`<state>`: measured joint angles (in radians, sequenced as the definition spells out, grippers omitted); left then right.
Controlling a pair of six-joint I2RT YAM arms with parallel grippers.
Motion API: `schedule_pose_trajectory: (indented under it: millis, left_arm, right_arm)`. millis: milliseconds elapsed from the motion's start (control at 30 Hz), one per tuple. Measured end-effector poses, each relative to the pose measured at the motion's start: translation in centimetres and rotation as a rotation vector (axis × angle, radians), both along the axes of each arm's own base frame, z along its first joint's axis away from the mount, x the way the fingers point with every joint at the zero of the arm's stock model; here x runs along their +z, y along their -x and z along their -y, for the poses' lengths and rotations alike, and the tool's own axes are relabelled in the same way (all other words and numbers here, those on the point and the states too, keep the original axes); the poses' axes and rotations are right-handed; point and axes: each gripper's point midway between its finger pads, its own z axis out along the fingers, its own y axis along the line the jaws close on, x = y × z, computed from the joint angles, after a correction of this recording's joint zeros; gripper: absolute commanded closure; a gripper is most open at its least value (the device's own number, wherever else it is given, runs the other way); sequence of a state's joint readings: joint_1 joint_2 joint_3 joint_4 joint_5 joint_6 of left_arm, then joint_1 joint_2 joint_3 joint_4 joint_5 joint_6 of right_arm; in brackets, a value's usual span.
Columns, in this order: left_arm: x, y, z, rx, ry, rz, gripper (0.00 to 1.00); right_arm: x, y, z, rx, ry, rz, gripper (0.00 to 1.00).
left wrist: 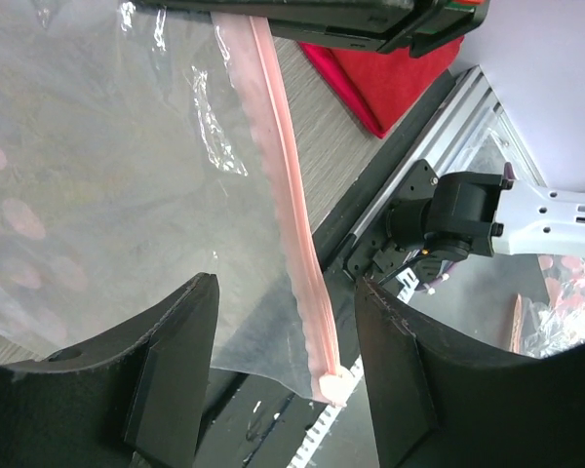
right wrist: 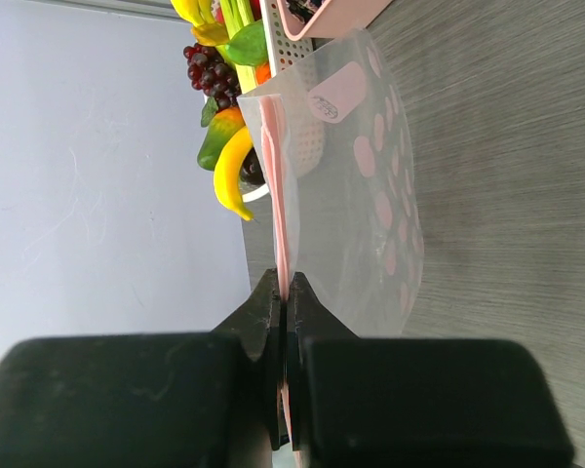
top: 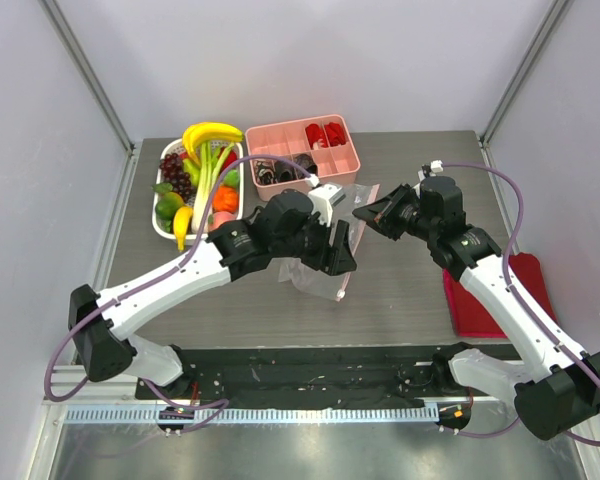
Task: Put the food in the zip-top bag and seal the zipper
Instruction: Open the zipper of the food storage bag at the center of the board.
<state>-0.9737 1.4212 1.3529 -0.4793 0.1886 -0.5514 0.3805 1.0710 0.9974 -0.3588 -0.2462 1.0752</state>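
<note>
The clear zip-top bag (top: 316, 272) hangs in mid-air above the table between my two grippers, and I see nothing inside it. My right gripper (top: 361, 213) is shut on the pink zipper (right wrist: 279, 210) at one end of the strip, and the bag (right wrist: 370, 195) hangs away from it. My left gripper (left wrist: 288, 366) is open. The zipper's other end, with its pale slider tab (left wrist: 332, 381), lies between the fingers (left wrist: 175, 375) without touching them. The food lies in a white tray (top: 161, 226) at the back left: leek (top: 208, 176), grapes (top: 174, 170), orange fruit (top: 226, 200).
A pink compartment tray (top: 352, 160) stands behind the bag. A yellow banana (top: 212, 132) tops the food tray. A red cloth (top: 472, 309) lies at the right, under my right arm. The table's front rail (left wrist: 439, 127) shows in the left wrist view.
</note>
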Motion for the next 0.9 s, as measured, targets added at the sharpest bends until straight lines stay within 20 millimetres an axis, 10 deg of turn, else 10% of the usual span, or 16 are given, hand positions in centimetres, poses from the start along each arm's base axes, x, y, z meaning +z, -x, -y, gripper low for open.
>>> schedule_pose_trajectory:
  millis: [900]
  left_arm:
    - [-0.30, -0.61, -0.59, 0.046, -0.011, -0.003, 0.55]
  right_arm:
    - [0.35, 0.03, -0.23, 0.013, -0.011, 0.011, 0.99]
